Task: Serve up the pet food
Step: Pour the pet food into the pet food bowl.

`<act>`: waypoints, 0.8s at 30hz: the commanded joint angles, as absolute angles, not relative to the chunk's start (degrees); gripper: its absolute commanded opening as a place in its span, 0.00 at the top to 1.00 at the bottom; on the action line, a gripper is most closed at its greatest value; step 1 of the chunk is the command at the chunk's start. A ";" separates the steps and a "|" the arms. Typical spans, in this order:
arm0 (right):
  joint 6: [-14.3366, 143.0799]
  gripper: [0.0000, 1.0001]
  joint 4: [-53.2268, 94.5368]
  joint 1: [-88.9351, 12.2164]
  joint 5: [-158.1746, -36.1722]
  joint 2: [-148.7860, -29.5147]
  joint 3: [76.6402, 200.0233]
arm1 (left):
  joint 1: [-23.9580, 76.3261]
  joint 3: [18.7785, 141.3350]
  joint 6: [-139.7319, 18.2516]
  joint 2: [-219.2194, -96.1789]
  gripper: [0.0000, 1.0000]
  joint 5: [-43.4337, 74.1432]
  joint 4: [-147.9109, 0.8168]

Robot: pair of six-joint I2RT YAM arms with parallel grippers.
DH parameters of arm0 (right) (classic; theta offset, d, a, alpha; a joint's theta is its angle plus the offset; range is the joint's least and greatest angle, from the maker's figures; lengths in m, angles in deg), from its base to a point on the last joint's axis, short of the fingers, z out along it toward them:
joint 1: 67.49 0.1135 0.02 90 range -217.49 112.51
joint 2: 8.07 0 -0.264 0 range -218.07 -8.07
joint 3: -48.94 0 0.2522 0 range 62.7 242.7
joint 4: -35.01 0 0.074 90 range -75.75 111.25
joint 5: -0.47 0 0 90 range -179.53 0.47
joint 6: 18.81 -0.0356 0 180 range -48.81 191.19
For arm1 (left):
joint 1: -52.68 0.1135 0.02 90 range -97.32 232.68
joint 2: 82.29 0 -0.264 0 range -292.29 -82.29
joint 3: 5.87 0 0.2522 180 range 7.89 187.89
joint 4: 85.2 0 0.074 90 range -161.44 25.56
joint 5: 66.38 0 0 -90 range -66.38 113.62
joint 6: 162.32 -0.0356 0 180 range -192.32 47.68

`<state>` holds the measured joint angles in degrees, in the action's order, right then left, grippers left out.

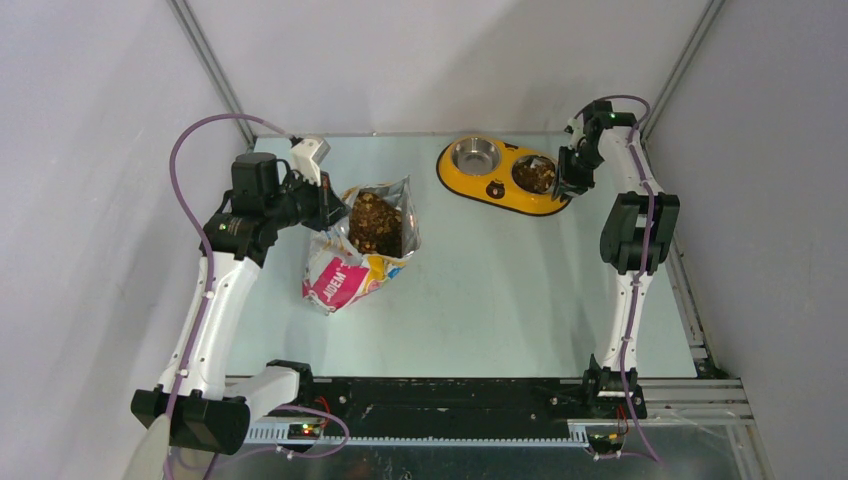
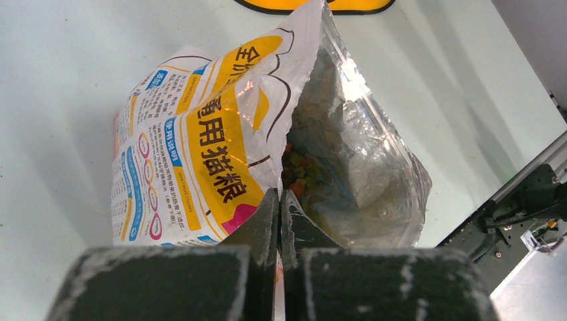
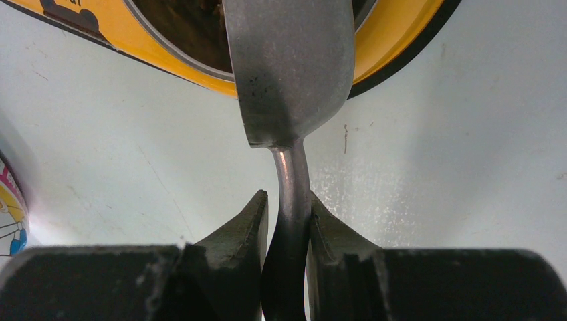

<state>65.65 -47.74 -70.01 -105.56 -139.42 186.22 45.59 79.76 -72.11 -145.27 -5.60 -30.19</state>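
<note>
The pale worktop (image 1: 480, 290) is carrying every item. The two arms are reaching across it from the near edge: the left arm (image 1: 215, 300) is bending toward the left-centre area and the right arm (image 1: 635, 230) is extending to the far right corner.

The bag (image 1: 345, 275) is sitting left of centre, well apart from the feeder, with its mouth gaping upward. The left jaws are pressing together on the bag's left rim – in the left wrist view a strip of film is running into the closed gap between them, and this is holding the mouth open.

The yellow feeder (image 1: 505, 160) is lying at the far edge, right of centre. Its left bowl (image 1: 475, 155) is showing bare steel; its right bowl (image 1: 535, 177) is showing a brown fill.

The scoop (image 3: 291, 73) is hanging over the rim of the right bowl. The right jaws are clamping its thin handle – in the right wrist view the handle is passing straight between them and the pan is facing away, so its contents are not visible.

The kibble (image 1: 375, 222) is sitting in two places. Most of it is filling the open bag as a brown mass, with some greenish and orange pieces showing in the left wrist view. A smaller amount is lying in the feeder's right bowl, just beside the scoop.
</note>
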 commanded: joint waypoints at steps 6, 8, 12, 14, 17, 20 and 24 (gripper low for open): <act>67.58 1.00 -47.75 -69.52 -101.36 -135.25 187.30 | 46.26 80.47 -70.91 -143.47 1.00 -8.17 -30.43; 67.78 1.00 -47.67 -69.41 -100.87 -135.17 187.41 | 46.27 80.48 -70.87 -143.51 1.00 -8.20 -30.46; 68.68 1.00 -47.55 -68.93 -99.23 -134.99 187.98 | 46.21 80.53 -70.88 -143.57 1.00 -8.27 -30.44; 68.95 1.00 -47.63 -68.49 -98.35 -134.92 188.43 | 46.24 80.63 -70.85 -143.63 1.00 -8.29 -30.48; 69.62 1.00 -47.72 -68.05 -97.54 -134.93 189.15 | 46.20 80.65 -70.84 -143.56 1.00 -8.27 -30.41; 70.45 1.00 -47.94 -67.68 -96.36 -135.00 189.67 | 46.25 80.59 -70.88 -143.51 1.00 -8.14 -30.38; 71.01 1.00 -47.84 -67.64 -95.32 -134.80 189.90 | 46.20 80.57 -70.85 -143.39 1.00 -8.21 -30.41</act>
<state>69.36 -47.74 -67.83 -97.85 -138.98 186.94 45.63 79.76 -72.07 -145.27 -5.99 -30.17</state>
